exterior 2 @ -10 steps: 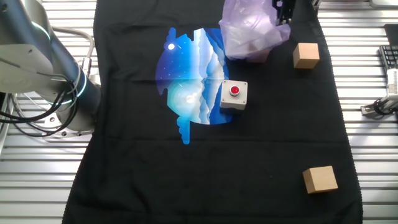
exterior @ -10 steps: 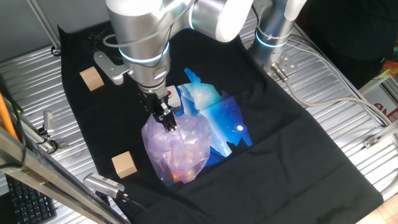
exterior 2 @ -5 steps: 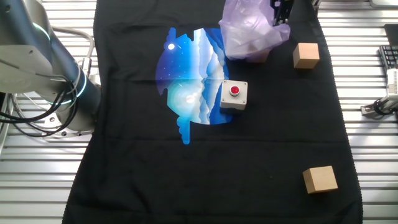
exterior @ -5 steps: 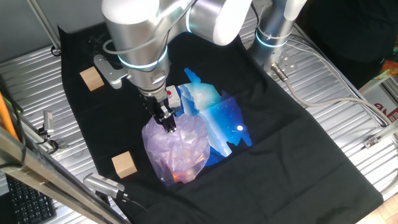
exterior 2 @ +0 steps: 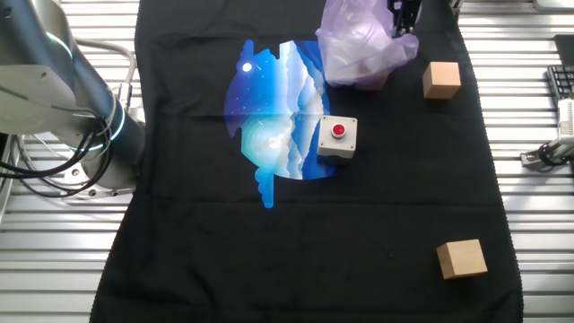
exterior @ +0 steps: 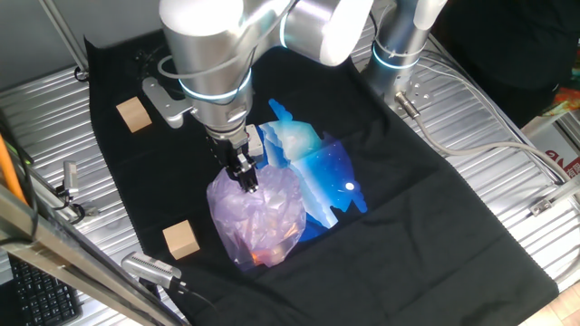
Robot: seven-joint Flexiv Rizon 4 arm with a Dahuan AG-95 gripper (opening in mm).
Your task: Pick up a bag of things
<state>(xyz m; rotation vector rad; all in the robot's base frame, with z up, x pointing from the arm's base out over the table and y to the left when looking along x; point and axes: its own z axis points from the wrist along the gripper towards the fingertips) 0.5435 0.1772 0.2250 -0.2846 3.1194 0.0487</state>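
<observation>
Two wooden cubes are seen in one fixed view, one (exterior: pixel 133 114) near the far left corner of a black cloth (exterior: pixel 435 226) and one (exterior: pixel 181 240) near its front left edge. The cloth is spread over a worktop (exterior: pixel 41 118) of ribbed metal slats. The bag of things (exterior: pixel 258 217), pale purple and crinkled, with orange showing through low down, is set on the cloth between the nearer cube and a shiny blue-and-white bag (exterior: pixel 317 177), whose edge it overlaps. The hand (exterior: pixel 246 178) is pressed into the top of the purple bag with its dark fingers close together; whether plastic is pinched between them cannot be told. Grey cables (exterior: pixel 471 100) are laid across the slats to the right, and a keyboard (exterior: pixel 32 294) is glimpsed at the lower left.

In the other fixed view the purple bag (exterior 2: pixel 359 45) is found at the top edge of the cloth (exterior 2: pixel 314 260), with the hand (exterior 2: pixel 402 16) at its upper right, mostly cut off by the frame. A small grey box with a red button (exterior 2: pixel 337 136) is placed just below the bag, against the blue-and-white bag (exterior 2: pixel 269 117). One cube (exterior 2: pixel 441 79) is seen just right of the purple bag and the other (exterior 2: pixel 462 258) well apart, lower right. The arm's base (exterior 2: pixel 63 108) is stood on the slats (exterior 2: pixel 538 224) at the left, with black cables beside it.
</observation>
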